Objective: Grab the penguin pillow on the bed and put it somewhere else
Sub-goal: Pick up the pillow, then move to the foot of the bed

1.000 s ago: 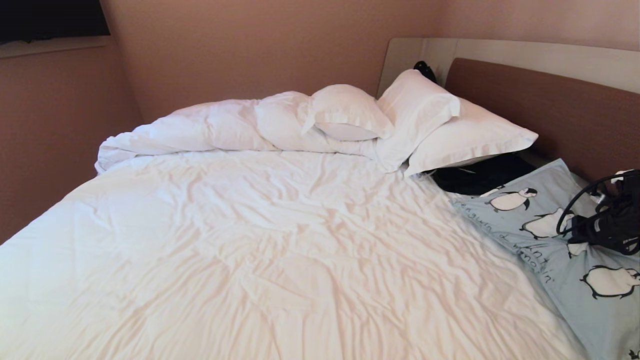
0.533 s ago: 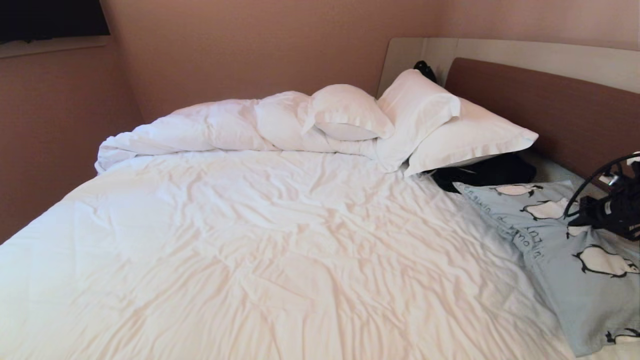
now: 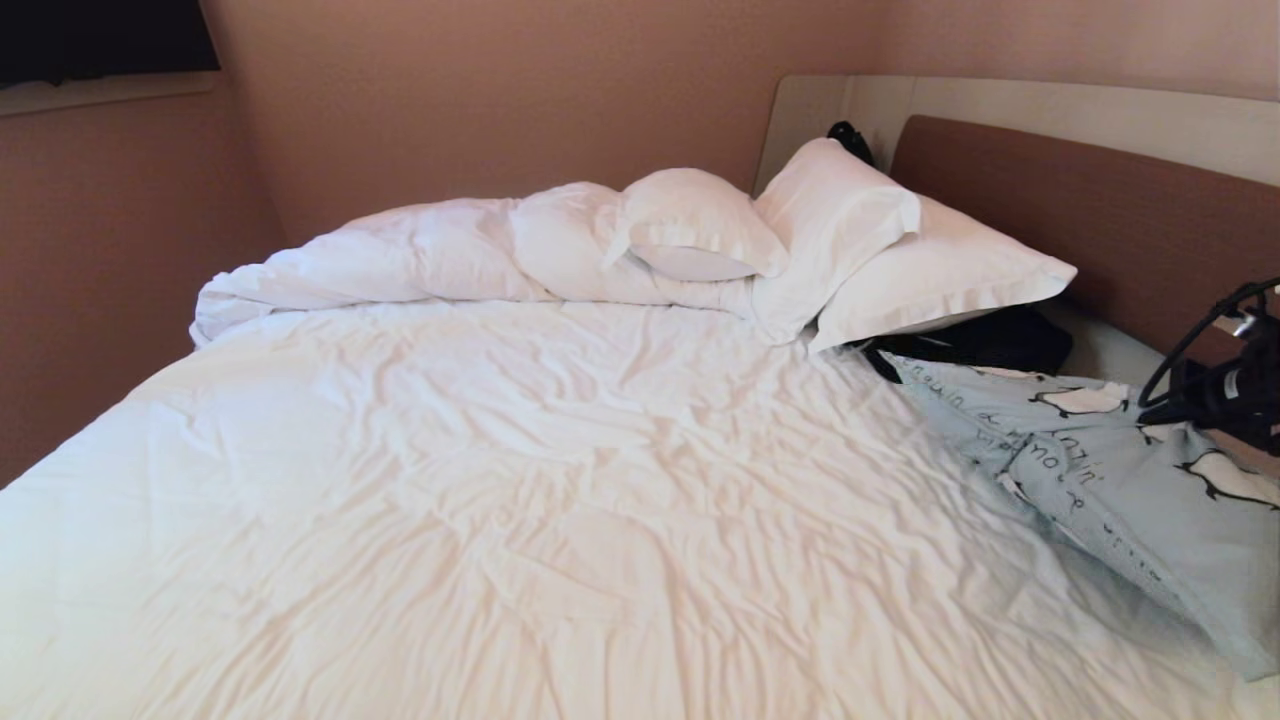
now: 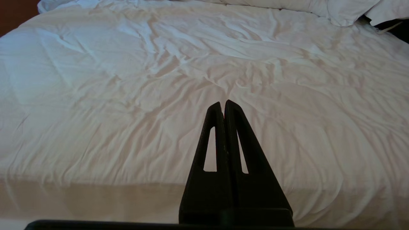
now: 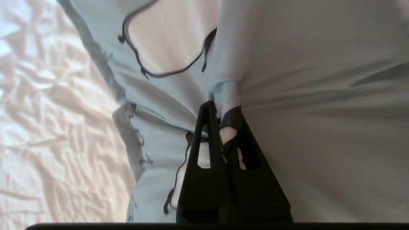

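The light blue penguin pillow (image 3: 1120, 480) hangs partly raised at the bed's right side, near the brown headboard. Its right part is lifted and its left end trails on the white sheet (image 3: 560, 480). My right gripper (image 5: 220, 107) is shut on a pinched fold of the penguin pillow (image 5: 179, 95). In the head view only the right arm's black wrist and cable (image 3: 1225, 385) show at the right edge. My left gripper (image 4: 223, 103) is parked low before the bed's front edge, shut on nothing.
Three white pillows (image 3: 900, 250) and a bunched white duvet (image 3: 420, 250) lie along the far side of the bed. A black clothing bundle (image 3: 975, 345) sits under the pillows beside the penguin pillow. A wall (image 3: 120, 260) runs along the left.
My right gripper has risen with the penguin pillow pinched in it. The pillow's right part has come up off the bed and its front corner has left the sheet.
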